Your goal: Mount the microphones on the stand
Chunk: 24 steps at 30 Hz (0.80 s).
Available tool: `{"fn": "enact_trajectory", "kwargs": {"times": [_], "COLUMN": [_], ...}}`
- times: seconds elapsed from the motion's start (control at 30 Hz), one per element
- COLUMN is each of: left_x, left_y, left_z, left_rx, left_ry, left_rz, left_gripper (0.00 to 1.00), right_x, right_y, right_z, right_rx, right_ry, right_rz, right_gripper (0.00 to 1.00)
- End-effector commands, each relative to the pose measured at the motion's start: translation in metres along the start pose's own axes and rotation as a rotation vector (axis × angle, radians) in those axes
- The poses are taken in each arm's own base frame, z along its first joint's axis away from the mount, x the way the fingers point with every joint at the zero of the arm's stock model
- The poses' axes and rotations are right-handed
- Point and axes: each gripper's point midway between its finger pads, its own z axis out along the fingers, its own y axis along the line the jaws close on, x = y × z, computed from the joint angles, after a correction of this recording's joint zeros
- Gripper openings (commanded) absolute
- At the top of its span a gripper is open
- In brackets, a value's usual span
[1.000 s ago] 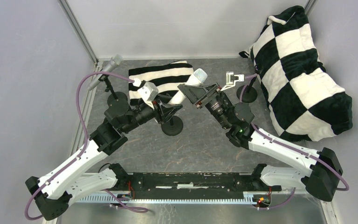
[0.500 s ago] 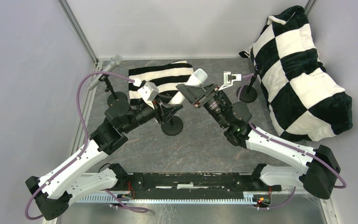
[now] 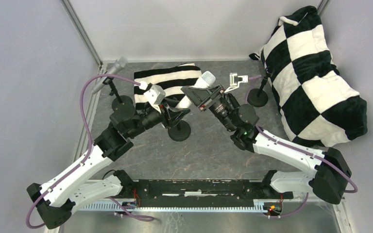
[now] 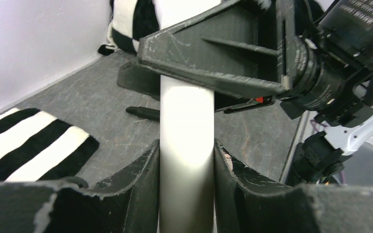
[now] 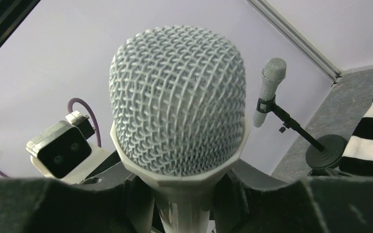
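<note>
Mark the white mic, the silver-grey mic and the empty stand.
white microphone (image 5: 177,102), right wrist view, mesh head.
silver-grey microphone (image 3: 120,62), top external view, mesh head.
empty stand (image 3: 258,99), top external view, round base.

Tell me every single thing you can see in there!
white microphone: one, white with a silver mesh head, middle, held by both pincers
silver-grey microphone: one, silver-grey, far left, clipped on a stand
stands: three, black with round bases, left, middle and right
white clip: one, white, near the top of the right stand
striped cloth: one, black and white, lying at the far middle
checkered plush bag: one, black and white, far right corner
table: one, dark grey
arms: two, white and black, with purple cables, near edge
left pincer: one, black, shut on the microphone's body
right pincer: one, black, shut just under its head
</note>
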Motion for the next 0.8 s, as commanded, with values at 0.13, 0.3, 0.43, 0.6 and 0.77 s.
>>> {"fn": "enact_trajectory", "kwargs": {"times": [0.13,0.3,0.43,0.6,0.77], "left_x": [-0.012,-0.010,-0.005,0.016,0.033], "left_y": [0.008,0.019,0.028,0.039,0.069], "left_z": [-0.002,-0.011,-0.018,-0.019,-0.025], "left_rx": [-0.056,-0.135,-0.194,-0.231,-0.265], "left_ry": [-0.059,-0.087,-0.107,-0.107,-0.144], "left_rz": [-0.049,-0.096,-0.143,-0.226,-0.366], "left_gripper": [0.47,0.84,1.00,1.00,1.00], "right_x": [-0.031,-0.059,-0.080,-0.099,-0.108], "right_y": [0.023,0.003,-0.013,-0.035,-0.049], "right_z": [-0.004,-0.022,-0.041,-0.068,-0.095], "right_rx": [-0.079,0.028,0.133,0.266,0.362], "right_ry": [-0.124,-0.226,-0.273,-0.294,-0.287], "right_rz": [0.001,-0.139,-0.283,-0.450,-0.550], "right_gripper": [0.06,0.00,0.00,0.00,0.00]}}
